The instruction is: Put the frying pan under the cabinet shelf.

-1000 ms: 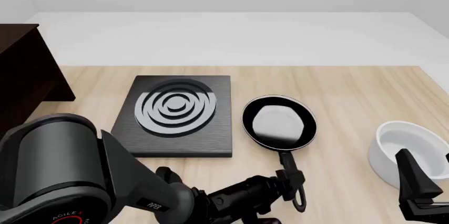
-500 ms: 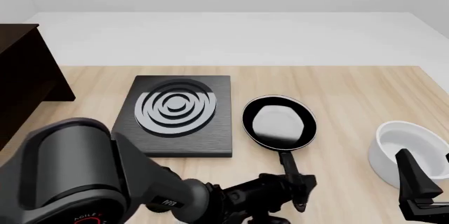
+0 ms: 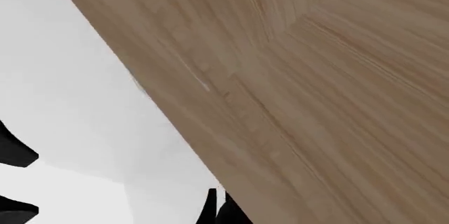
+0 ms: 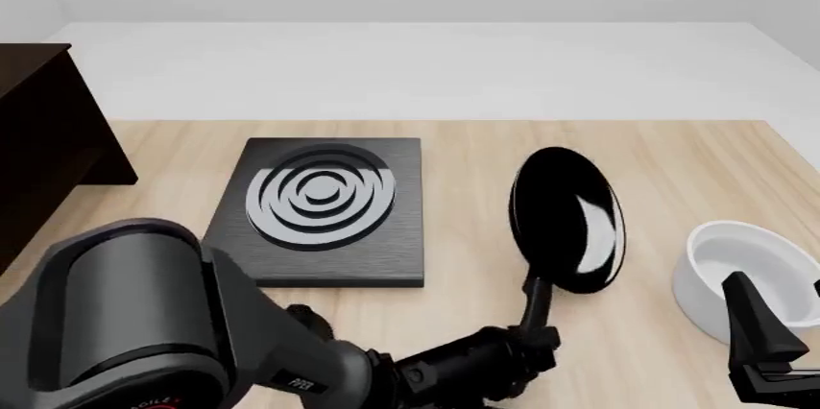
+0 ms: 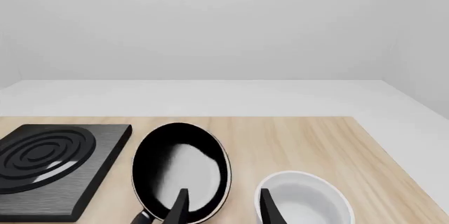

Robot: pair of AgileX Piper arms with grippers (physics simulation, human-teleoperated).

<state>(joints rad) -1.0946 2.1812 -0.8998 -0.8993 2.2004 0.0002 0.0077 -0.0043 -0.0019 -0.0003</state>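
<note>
The frying pan (image 4: 567, 220) is glossy black and tipped up on its edge, right of the stove plate, with its handle (image 4: 536, 299) pointing down toward me. My left gripper (image 4: 529, 344) is shut on the end of that handle. The left wrist view shows only table wood, white floor and the dark tips of my gripper fingers. The dark brown cabinet shelf (image 4: 45, 140) stands at the far left, well away from the pan. My right gripper (image 5: 224, 211) is open and empty near the table's front right; the pan (image 5: 179, 174) lies ahead of it.
A flat black stove plate with silver rings (image 4: 326, 203) lies between the cabinet and the pan. A white bowl (image 4: 750, 279) stands at the right, just beyond my right gripper, and also shows in the right wrist view (image 5: 302, 203).
The pan lay flat on the table before. It is now raised and tipped onto its edge, shifted slightly right, with my left gripper closed on its handle end. The right arm has not moved.
</note>
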